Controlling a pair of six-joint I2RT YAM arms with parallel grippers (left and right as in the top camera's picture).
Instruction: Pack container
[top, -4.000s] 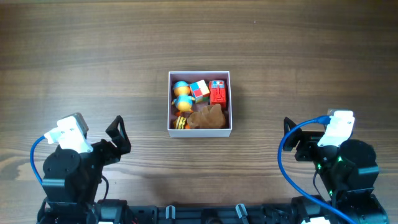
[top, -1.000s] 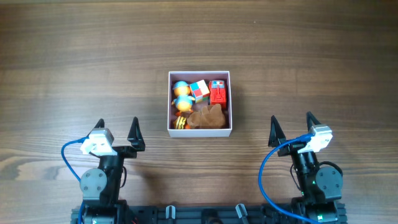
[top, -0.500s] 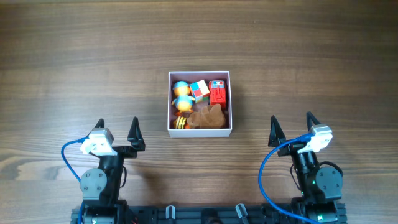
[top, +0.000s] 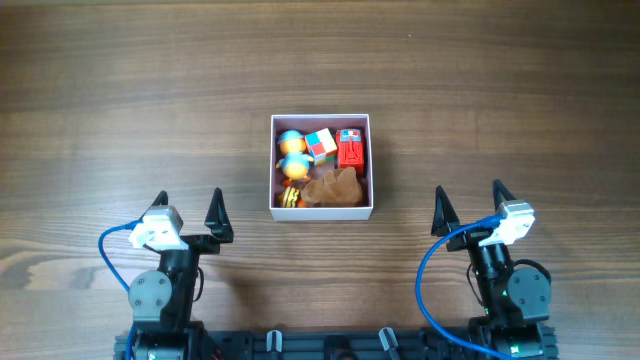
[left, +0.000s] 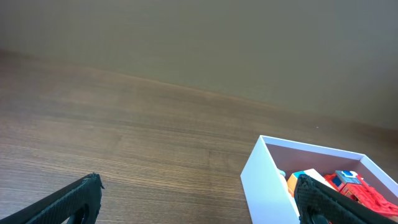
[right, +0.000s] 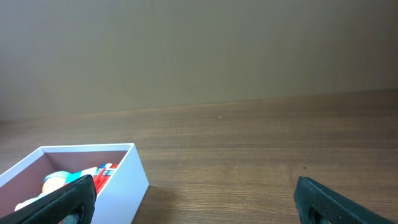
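The container is a small square white-walled box with a pink inside, at the table's middle. It holds several small toys: two blue-and-yellow balls, a colourful cube, a red toy and a brown toy. It also shows in the left wrist view and the right wrist view. My left gripper is open and empty, near the front edge, left of the box. My right gripper is open and empty, right of the box.
The wooden table stretches around the box. Both arm bases stand at the front edge, each with a blue cable.
Since four seconds ago both arms have drawn back and folded low at the front edge. Nothing has moved over the last second.
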